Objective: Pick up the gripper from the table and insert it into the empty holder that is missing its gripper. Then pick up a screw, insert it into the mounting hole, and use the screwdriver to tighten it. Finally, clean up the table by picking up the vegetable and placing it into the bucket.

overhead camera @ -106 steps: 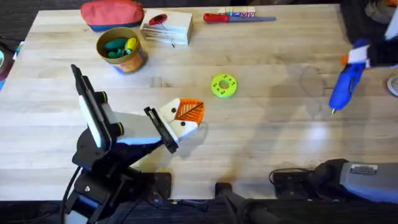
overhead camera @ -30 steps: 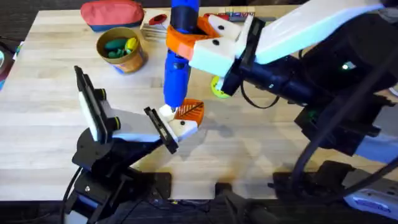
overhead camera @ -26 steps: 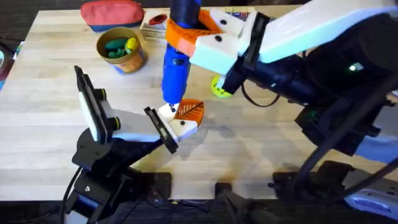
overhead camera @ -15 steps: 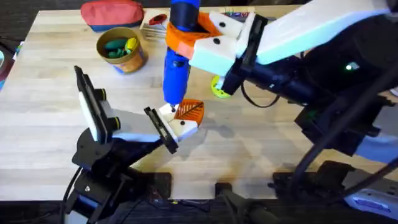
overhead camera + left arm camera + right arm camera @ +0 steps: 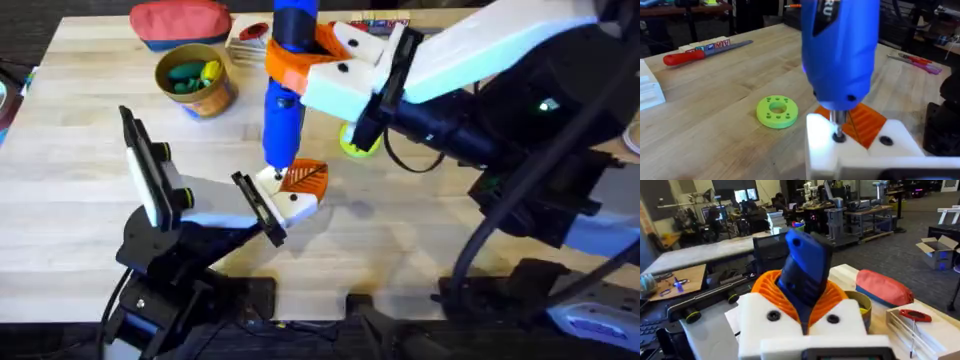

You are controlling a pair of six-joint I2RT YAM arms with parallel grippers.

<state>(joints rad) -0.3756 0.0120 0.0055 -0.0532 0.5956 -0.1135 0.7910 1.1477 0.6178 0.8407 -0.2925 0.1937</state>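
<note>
**Blue screwdriver stands bit-down on the white holder at mid-table**

From overhead, going left to right, I see the bucket (image 5: 194,79) at the far left of the table (image 5: 480,230), green and yellow pieces lying inside it, with a red pouch (image 5: 180,21) just behind. Nearer me, the left arm lies low and points toward the middle; its left gripper (image 5: 290,195) is the mount being worked on, and I cannot tell how wide it stands. The holder (image 5: 272,181) is white and sits right beside the orange gripper (image 5: 306,178), the two touching.

The screwdriver (image 5: 287,95) stands nearly upright over that spot. The right gripper (image 5: 315,55), reaching across from the right, is clamped around its blue body, orange pads on either side.

The left wrist camera gives me what overhead hides: the thin metal bit meets a dark hole in the holder (image 5: 822,145), a second hole lies beside it, and the ribbed orange gripper (image 5: 865,122) sits behind. The screwdriver (image 5: 840,50) looms large there. Beyond it lies a green ring (image 5: 777,110), and farther off a red-handled file (image 5: 700,52).

The right wrist camera shows the screwdriver (image 5: 807,272) seated between orange ribbed pads (image 5: 765,292), with the red pouch (image 5: 885,290) behind.
</note>
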